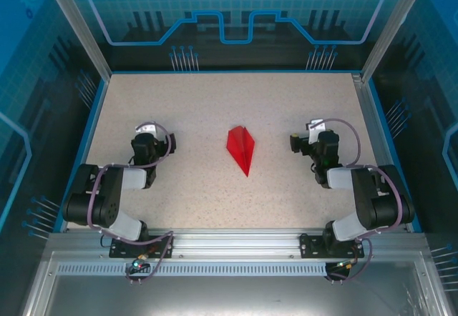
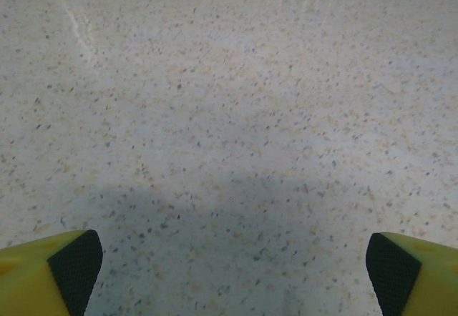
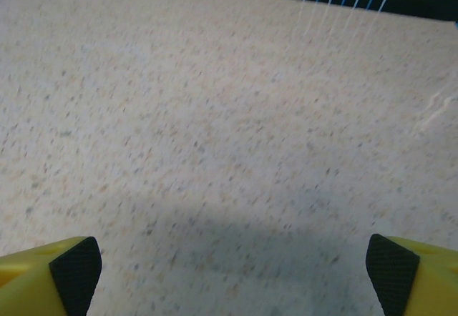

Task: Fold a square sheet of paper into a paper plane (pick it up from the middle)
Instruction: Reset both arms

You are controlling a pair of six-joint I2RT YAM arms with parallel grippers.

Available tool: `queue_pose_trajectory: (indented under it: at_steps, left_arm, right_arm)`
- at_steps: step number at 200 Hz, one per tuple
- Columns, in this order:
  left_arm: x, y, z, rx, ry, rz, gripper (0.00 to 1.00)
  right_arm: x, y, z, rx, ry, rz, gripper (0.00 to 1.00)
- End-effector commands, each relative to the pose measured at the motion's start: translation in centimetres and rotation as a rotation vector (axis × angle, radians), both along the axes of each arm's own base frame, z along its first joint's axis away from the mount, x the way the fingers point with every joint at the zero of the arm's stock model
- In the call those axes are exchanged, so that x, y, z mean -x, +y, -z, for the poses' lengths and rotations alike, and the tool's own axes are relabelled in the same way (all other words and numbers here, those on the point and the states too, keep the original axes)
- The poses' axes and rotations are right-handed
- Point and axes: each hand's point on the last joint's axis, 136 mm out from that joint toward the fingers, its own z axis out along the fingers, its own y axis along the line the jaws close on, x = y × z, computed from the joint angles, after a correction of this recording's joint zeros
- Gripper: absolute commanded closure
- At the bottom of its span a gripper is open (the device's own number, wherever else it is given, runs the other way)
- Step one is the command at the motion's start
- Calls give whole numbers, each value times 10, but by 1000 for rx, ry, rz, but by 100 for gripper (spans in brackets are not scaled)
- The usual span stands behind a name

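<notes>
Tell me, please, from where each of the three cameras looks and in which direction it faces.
Top external: above and behind the arms, looking down at the table; both arms show, with the paper plane lying between them.
Left wrist: on the left arm, facing down and forward over bare tabletop; the left gripper shows open at the bottom corners.
Right wrist: on the right arm, facing likewise; the right gripper shows open.
Shared: both wrist views show speckled tabletop framed by yellow, black-padded fingertips.
</notes>
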Motion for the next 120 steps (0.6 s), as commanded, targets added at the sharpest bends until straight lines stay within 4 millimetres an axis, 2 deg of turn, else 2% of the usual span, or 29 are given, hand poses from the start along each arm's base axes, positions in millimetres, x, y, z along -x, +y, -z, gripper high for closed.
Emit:
queue_pose_trajectory:
  at_steps: [1, 120]
  left_arm:
    - [-9, -7, -19, 4, -81, 56, 1]
    - [-11, -12, -19, -5, -72, 79, 1]
  right_arm:
    - [-6, 1, -8, -27, -27, -9, 1]
    - [-6, 1, -8, -27, -26, -10, 1]
